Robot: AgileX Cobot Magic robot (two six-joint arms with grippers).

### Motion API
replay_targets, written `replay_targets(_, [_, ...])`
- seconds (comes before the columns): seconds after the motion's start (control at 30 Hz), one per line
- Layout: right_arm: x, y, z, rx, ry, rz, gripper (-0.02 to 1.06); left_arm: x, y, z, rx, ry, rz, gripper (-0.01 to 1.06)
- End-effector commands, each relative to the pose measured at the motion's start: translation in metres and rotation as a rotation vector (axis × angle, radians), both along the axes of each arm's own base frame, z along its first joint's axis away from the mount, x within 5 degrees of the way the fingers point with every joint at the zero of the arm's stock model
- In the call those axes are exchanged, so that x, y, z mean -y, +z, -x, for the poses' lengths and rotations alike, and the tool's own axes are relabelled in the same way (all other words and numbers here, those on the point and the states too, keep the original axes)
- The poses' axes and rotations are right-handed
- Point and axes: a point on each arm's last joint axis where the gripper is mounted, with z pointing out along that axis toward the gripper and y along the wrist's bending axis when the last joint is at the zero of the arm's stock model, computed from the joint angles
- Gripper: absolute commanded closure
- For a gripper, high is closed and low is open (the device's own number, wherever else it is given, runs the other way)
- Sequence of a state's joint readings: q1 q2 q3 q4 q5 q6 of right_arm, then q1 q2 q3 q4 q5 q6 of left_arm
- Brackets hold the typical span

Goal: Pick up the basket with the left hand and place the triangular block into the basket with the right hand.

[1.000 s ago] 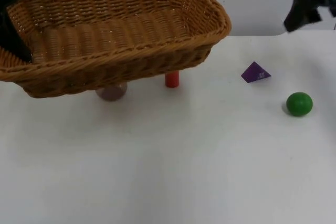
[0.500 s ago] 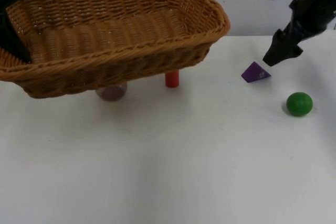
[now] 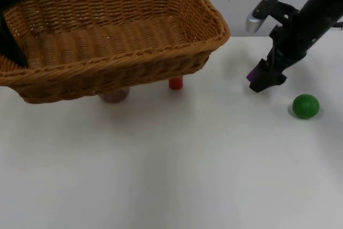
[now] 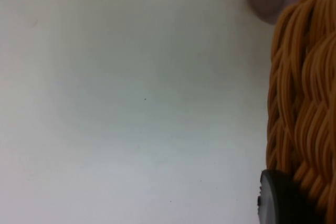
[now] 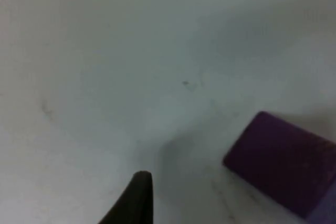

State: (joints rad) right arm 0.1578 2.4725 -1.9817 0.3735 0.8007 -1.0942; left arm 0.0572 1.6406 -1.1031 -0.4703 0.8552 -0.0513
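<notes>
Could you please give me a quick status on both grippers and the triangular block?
Left gripper holds basket aloft. Right gripper down at purple triangular block, block on table. Green ball close beside.

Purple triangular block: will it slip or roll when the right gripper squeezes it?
The purple triangular block has flat faces, so it probably won't roll. Its sloped sides could let it squirt out from the right gripper. It looks small and solid, likely light.
</notes>
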Motion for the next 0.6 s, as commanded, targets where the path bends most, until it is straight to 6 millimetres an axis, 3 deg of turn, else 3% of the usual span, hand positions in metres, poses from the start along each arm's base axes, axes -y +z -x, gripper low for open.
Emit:
replay_targets(0.0, [-0.003, 0.002, -0.003, 0.034, 0.016, 0.01, -0.01, 0.001, 0.009, 0.0, 0.024, 0.016, 0.017, 1.05])
replay_targets(0.3, [-0.004, -0.014, -0.008, 0.016, 0.019, 0.01, -0.01, 0.001, 0.009, 0.0, 0.022, 0.024, 0.02, 1.05])
replay_targets(0.57, [-0.006, -0.017, -0.007, -0.003, 0.017, -0.017, 0.0, 0.0, 0.017, -0.004, 0.047, 0.028, 0.016, 1.05])
